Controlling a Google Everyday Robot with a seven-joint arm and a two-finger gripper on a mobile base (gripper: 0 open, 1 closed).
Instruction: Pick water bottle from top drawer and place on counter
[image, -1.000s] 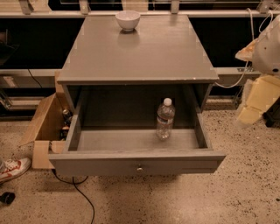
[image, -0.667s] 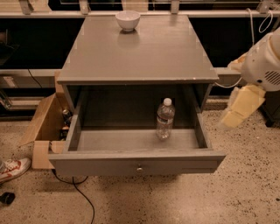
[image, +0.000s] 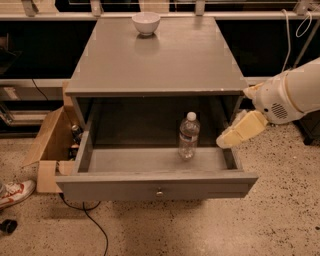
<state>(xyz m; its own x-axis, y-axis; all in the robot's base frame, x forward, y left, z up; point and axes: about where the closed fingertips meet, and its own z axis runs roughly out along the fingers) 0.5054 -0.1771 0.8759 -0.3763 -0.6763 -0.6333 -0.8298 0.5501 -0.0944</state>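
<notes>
The water bottle (image: 188, 136) stands upright in the open top drawer (image: 156, 187), right of centre, clear with a white cap. The drawer is pulled fully out, its small metal knob at the front centre. The grey counter (image: 155, 57) lies above it. My gripper (image: 241, 130) hangs at the end of the white arm, over the drawer's right wall, to the right of the bottle and apart from it. Its cream finger points down and left toward the bottle.
A white bowl (image: 146, 22) stands at the counter's far edge. An open cardboard box (image: 50, 145) sits on the speckled floor left of the cabinet. A shoe (image: 14, 193) and a black cable (image: 90, 220) lie at the lower left.
My arm and gripper have moved left and down from the frame's right edge toward the drawer's right side. The bottle has not moved.
</notes>
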